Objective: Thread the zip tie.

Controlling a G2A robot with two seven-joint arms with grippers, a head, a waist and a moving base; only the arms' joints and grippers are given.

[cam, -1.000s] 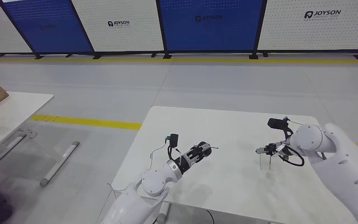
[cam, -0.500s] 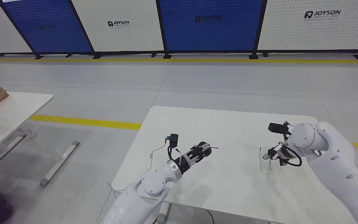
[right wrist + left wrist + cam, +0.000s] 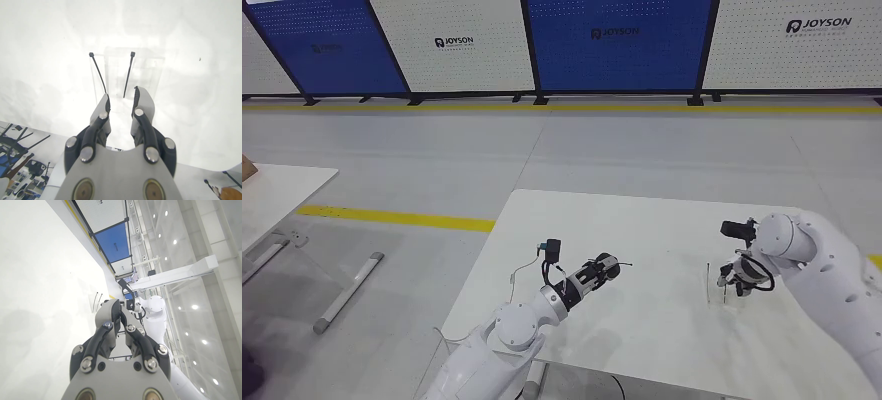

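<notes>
Right gripper [image 3: 122,92]: fingers part open, nothing held, at tail-end edge of clear stand [image 3: 151,75]. Two black zip ties [image 3: 98,73] [image 3: 128,74] on stand, side by side, apart. Left gripper [image 3: 118,308]: fingers pressed together, contents undeterminable, well apart from stand.

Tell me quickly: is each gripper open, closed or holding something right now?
Left gripper: closed; whether it pinches anything cannot be told.
Right gripper: open, holding nothing; two zip ties lie by its fingertips.
</notes>
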